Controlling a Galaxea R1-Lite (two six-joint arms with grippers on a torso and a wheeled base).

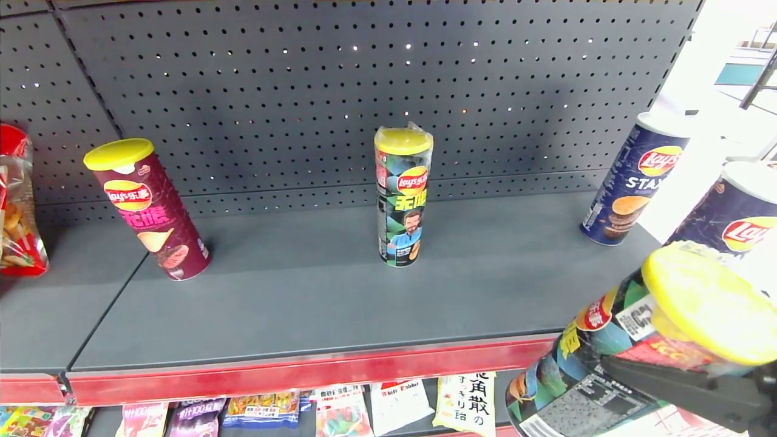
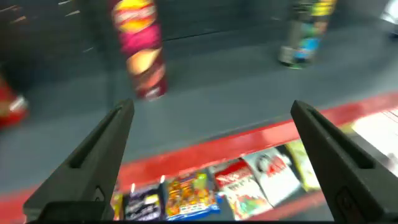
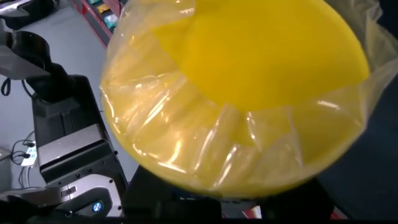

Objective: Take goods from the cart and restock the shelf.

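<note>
Held can: a crisp can (image 1: 598, 364) with green-black print lies tilted in the lower right of the head view, nearest the camera. Its base points to the lower left.
Yellow lid: the lid (image 1: 710, 300) caps the held can's upper right end, under clear wrap. It sits close up in the right wrist view (image 3: 249, 81).
Right gripper: the right gripper (image 1: 680, 379) is clamped on the held can just below the lid.
Left gripper: the left gripper (image 2: 211, 155) has its fingers spread wide with nothing between them, in front of the red lip.
Shelf: the grey shelf (image 1: 340, 303) has a red lip (image 1: 303, 370) and a pegboard back (image 1: 340, 91).
Stock on shelf: a maroon can (image 1: 149, 209) stands at left, a matching green-black can (image 1: 402, 197) at centre and two blue cans (image 1: 634, 179) at right.
Left edge: a red snack bag (image 1: 18, 206).
Lower tier: packets (image 1: 340, 409) lie along the bottom edge.
</note>
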